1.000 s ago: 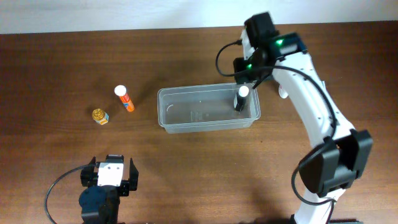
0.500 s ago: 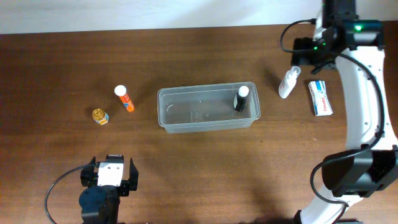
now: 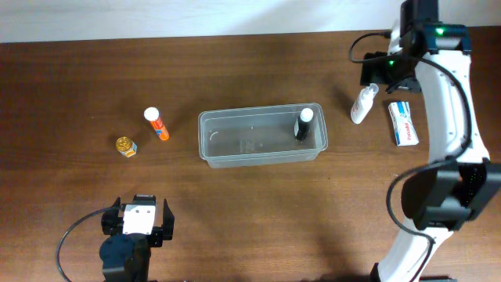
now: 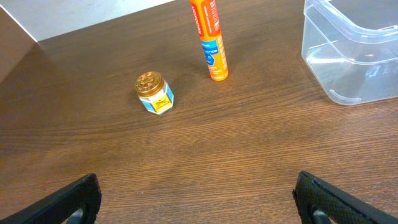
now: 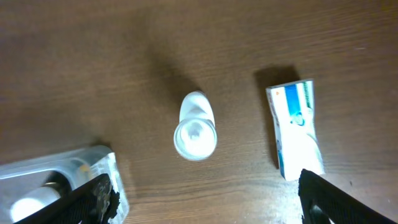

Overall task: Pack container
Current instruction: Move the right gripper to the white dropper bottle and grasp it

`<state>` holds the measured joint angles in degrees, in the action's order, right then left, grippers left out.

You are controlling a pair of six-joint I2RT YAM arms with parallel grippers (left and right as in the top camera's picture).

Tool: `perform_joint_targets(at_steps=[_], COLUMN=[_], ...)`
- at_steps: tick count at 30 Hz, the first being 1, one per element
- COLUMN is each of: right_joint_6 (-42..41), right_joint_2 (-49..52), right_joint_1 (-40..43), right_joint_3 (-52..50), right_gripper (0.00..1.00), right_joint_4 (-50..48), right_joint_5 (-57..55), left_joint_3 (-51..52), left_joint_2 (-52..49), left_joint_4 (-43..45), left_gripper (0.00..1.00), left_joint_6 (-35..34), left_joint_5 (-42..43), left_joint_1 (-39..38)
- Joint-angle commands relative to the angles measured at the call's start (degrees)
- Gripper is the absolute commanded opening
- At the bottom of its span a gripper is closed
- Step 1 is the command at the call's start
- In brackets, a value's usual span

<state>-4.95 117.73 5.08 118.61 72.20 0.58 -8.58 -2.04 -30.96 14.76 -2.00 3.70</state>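
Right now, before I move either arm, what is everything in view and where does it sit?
clear translucent plastic rectangular tub: one, clear, middle of table
black bottle with white cap: one, upright inside tub, right end
orange tube with white cap: one, standing left of tub
small jar with gold lid: one, left of the orange tube
white plastic bottle: one, right of tub
white and blue box: one, right of the white bottle
brown wooden table: one, under everything
left fingers: open, empty, near front left edge
right fingers: open, empty, above the white bottle
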Motion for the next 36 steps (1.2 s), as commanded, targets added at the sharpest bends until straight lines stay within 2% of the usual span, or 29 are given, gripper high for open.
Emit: perform_joint_targets(at_steps=[1,12,31,33,36], right_joint_6=[3.93,4.76,4.76,4.76,4.74], right_joint_2=[2.60,7.28,13.20,13.20,13.20], right_joint_1=[0.13,0.13,0.13,0.15,0.15], right_joint_3=[0.07,0.04,-0.11,-0.11,-0.11], right_gripper=[0.86,0.75,0.74,0.68,0.53], right_joint_4=[-0.39,-2.58,-3.15,-3.32,-3.26], right_joint_5=[1.97,1.86,1.81,1.81,1.81], left_joint_3=[0.07,0.07,0.07,0.07,0.07], left_joint_2=[-0.04,-0.04,-0.04,-0.04,-0.04], left_joint_4=[-0.33,-0.33,-0.33,-0.33,-0.33], left_gripper=[1.00,1.00,1.00,1.00,1.00], left_joint_6=[-0.55,-0.57,-0.57,-0.57,-0.57], left_joint_5=[-0.83,-0.83,-0.83,-0.83,-0.83], left_joint_1=[-0.28,-0.28,-0.28,-0.28,-0.28])
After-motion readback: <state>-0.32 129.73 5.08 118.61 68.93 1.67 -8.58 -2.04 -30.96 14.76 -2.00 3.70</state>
